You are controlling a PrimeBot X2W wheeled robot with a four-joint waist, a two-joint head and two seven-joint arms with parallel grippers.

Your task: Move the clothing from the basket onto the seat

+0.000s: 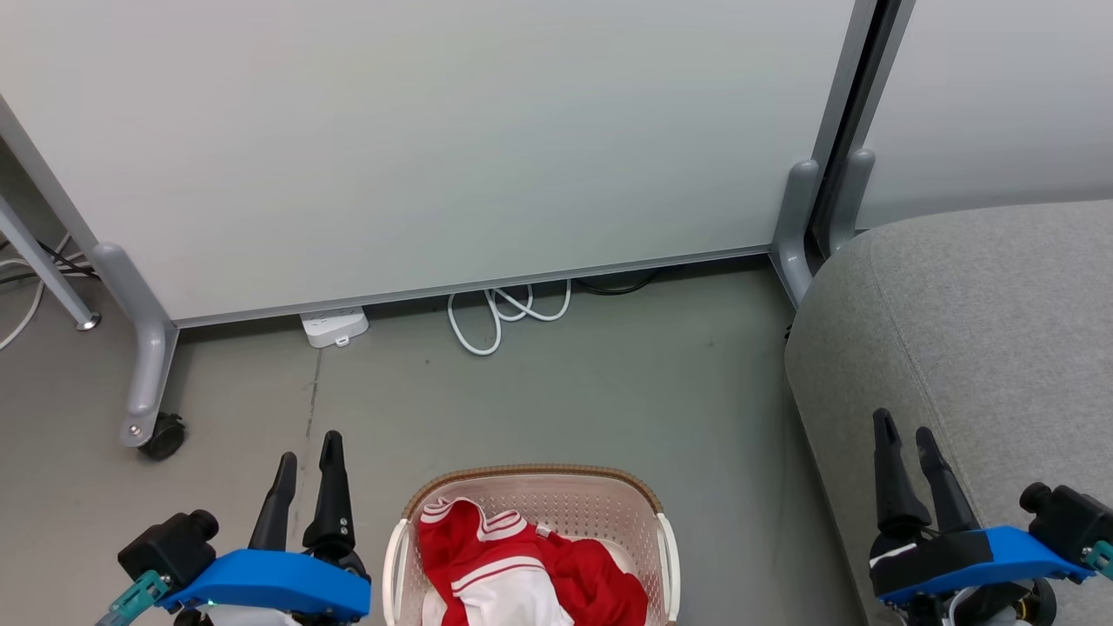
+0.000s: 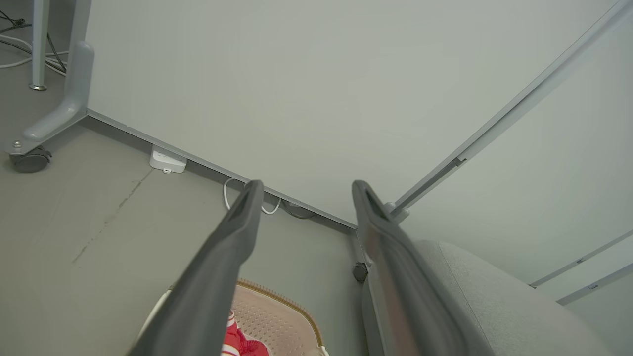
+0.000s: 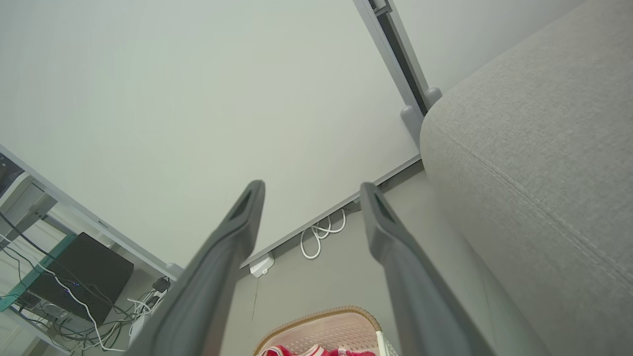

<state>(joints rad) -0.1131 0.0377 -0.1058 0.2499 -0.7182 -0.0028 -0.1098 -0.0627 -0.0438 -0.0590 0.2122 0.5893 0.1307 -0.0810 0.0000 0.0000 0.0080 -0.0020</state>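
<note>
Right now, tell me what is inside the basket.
Inside the basket lie a red-and-white shirt with striped trim and a plain red shirt, bunched together. Anything beneath them is covered, and the basket's near end is out of frame.

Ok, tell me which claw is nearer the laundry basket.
Left. The left claw hangs just beside the basket, on its left, over the floor. The right claw is farther off to the right, over the edge of the grey seat.
</note>
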